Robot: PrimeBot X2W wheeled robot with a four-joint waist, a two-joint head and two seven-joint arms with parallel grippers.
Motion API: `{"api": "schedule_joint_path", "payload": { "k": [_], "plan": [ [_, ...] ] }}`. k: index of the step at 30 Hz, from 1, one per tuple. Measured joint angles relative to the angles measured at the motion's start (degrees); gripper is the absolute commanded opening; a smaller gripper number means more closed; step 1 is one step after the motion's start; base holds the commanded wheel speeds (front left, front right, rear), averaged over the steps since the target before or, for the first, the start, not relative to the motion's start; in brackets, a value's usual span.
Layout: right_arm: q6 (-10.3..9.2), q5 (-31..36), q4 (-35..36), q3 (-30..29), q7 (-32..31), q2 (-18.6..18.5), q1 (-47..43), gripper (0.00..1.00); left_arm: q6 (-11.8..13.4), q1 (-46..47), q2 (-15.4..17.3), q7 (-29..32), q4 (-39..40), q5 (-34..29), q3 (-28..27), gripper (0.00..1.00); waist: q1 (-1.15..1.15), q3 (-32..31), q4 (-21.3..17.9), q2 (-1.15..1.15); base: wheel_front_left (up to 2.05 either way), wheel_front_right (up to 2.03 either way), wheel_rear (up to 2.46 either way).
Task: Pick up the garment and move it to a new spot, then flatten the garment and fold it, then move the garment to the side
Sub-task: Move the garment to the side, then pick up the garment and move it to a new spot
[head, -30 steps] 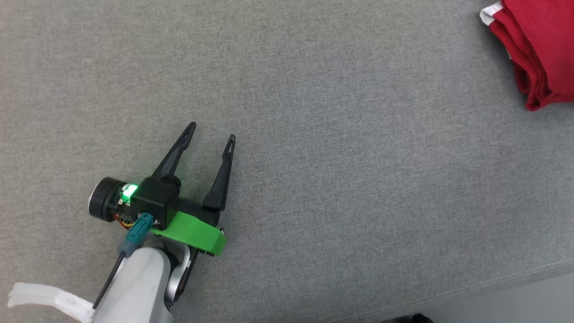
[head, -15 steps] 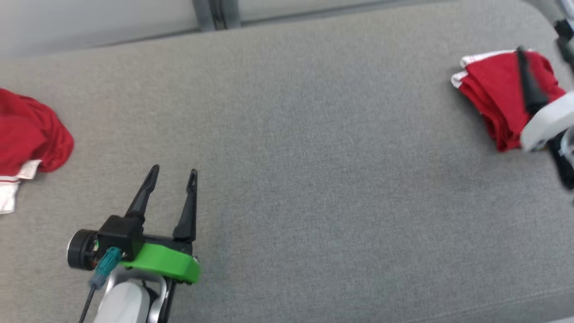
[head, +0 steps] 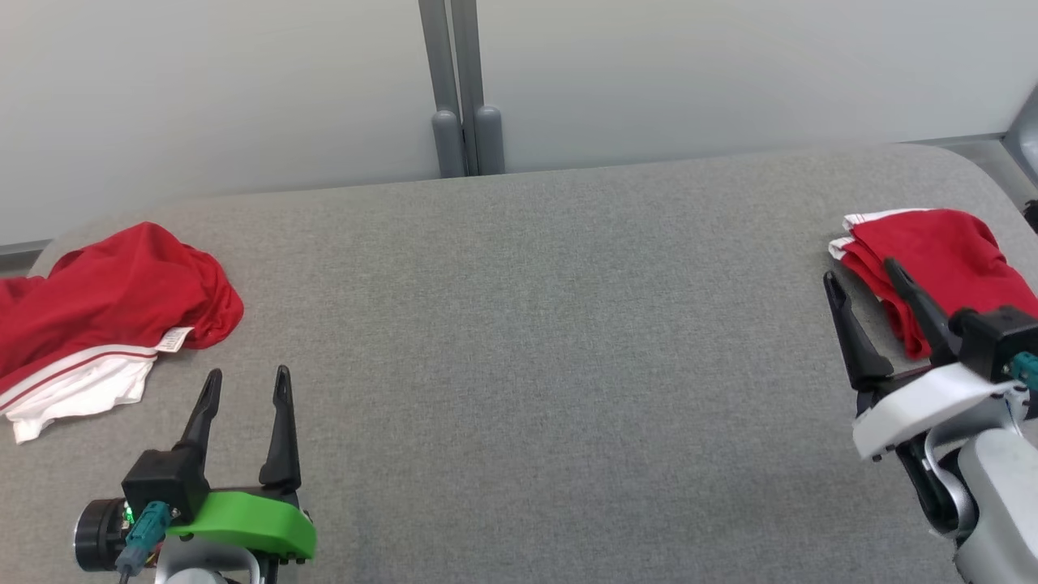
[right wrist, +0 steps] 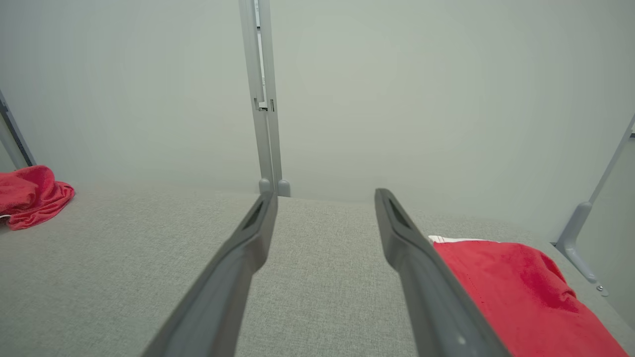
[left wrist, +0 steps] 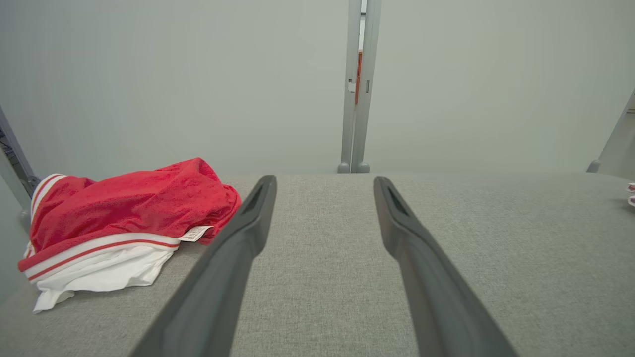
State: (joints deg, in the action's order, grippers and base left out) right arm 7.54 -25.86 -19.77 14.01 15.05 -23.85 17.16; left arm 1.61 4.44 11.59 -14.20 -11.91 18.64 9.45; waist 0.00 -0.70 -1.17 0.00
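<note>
A crumpled red garment (head: 122, 284) with white striped parts lies at the left end of the grey fabric table (head: 519, 324); it also shows in the left wrist view (left wrist: 134, 208) and far left in the right wrist view (right wrist: 30, 193). A folded red garment (head: 941, 251) with a white edge lies at the right end (right wrist: 511, 277). My left gripper (head: 247, 375) is open above bare table, right of and nearer than the crumpled garment, nothing between its fingers (left wrist: 323, 179). My right gripper (head: 859, 272) is open and empty just left of the folded garment (right wrist: 325, 193).
Pale wall panels rise behind the table's back edge, joined by a grey post (head: 458, 89). A slanted grey frame leg (right wrist: 580, 238) stands past the table's right end. The wide middle of the table lies between the two grippers.
The head camera has tilted up, so the whole picture shifted: the wall, the crumpled garment and the right gripper have come into view. Both grippers stay open.
</note>
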Motion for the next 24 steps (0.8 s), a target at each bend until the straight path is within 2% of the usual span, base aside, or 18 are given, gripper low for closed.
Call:
{"api": "schedule_joint_path", "payload": {
  "k": [9,24],
  "plan": [
    [-0.01,1.9,5.24,-4.28,0.0,4.87,-10.34,1.0,0.41,-3.33,-1.57,-0.59,-1.85,0.57,-0.74,1.0,0.0,-2.98,2.64,0.0,0.0,0.0,0.0],
    [-0.01,3.9,4.7,-4.45,-0.32,5.99,-10.95,1.0,-1.36,-2.64,-2.37,-0.77,-3.28,-0.63,-1.1,1.0,0.0,-2.1,2.0,0.0,0.0,0.0,0.0]
  ]
}}
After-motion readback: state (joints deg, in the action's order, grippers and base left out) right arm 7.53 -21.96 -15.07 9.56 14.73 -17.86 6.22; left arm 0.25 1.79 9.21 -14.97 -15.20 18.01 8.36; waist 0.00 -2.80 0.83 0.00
